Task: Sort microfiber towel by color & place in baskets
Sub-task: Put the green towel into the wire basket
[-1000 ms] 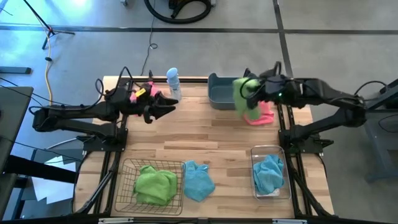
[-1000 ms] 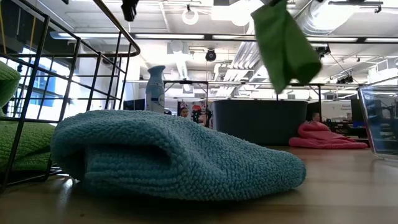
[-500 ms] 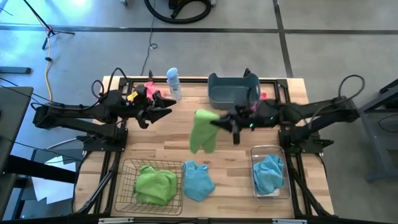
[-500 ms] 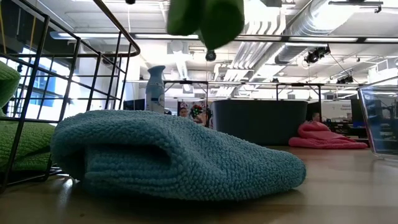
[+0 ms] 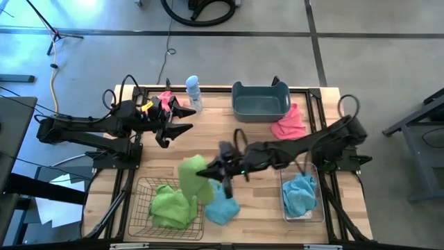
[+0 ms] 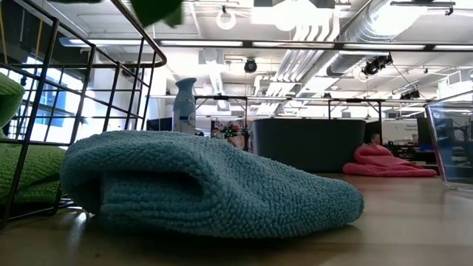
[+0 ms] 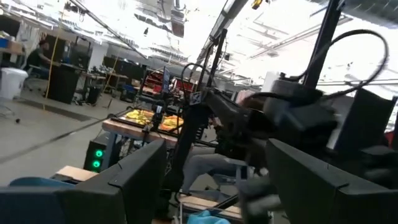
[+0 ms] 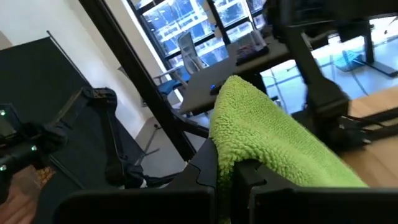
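From above, the right gripper (image 5: 220, 169) is clamped on a floppy lime-green microfiber towel (image 5: 195, 178) dangling by the metal wire-mesh basket (image 5: 142, 203); the left gripper (image 5: 182, 119) waits open. Right wrist view: light, soft cloth pinched at a bunched fold, so probably secure.

Robotics lab, open-plan.
Showing exposed ceiling ducts (image 6: 347, 33), concrete floor (image 5: 83, 62), more workbenches (image 7: 146, 121) behind.

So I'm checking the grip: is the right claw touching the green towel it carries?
Touching. The right wrist view shows the green towel pinched between the right claw's shut fingers.
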Controlling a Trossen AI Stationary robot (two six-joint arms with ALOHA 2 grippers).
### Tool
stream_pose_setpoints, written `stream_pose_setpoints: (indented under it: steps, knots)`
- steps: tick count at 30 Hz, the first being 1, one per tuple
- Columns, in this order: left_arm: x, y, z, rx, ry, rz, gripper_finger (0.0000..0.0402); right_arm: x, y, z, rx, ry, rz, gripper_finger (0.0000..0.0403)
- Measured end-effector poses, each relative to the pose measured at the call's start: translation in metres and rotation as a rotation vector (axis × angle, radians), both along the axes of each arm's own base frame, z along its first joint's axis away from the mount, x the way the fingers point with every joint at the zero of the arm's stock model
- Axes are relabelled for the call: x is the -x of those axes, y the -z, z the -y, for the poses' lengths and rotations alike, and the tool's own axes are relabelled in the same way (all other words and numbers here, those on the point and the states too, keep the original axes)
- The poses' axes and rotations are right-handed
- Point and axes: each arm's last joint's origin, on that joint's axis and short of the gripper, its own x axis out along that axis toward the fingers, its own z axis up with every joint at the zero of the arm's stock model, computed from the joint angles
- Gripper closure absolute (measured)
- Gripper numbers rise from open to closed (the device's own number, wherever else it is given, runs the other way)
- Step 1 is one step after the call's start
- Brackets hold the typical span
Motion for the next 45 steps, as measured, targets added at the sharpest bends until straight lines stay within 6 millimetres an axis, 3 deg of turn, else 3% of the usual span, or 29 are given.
stream_pose_setpoints:
  steps: [6,11,15,21,28,34,39,45]
  knots:
    - [0.0,0.0,0.0,-0.008,-0.002,0.0,0.0139,-0.046,0.01,-0.018,0.018,-0.069,0.013,0.0403]
    - [0.0,0.0,0.0,-0.009,-0.003,0.001,0.0139,-0.077,0.019,-0.034,0.003,-0.231,0.032,0.0403]
    - [0.0,0.0,0.0,-0.009,-0.003,0.001,0.0139,-0.095,0.036,-0.048,-0.003,-0.343,0.019,0.0403]
    - [0.0,0.0,0.0,-0.007,-0.002,0.003,0.0139,-0.112,0.071,-0.055,0.001,-0.315,-0.054,0.0403]
    - [0.0,0.0,0.0,0.017,0.0,0.004,0.0139,-0.121,0.102,-0.054,0.006,-0.173,-0.186,0.0403]
    - [0.0,0.0,0.0,0.018,-0.002,0.005,0.0139,-0.112,0.121,-0.057,0.152,-0.054,-0.36,0.0403]
    - [0.0,0.0,-0.001,0.027,-0.026,0.005,0.0139,-0.109,0.131,-0.053,0.202,0.058,-0.449,0.0403]
    - [0.0,0.0,-0.002,0.035,-0.051,0.005,0.0139,-0.11,0.13,-0.053,0.229,-0.011,-0.437,0.0403]
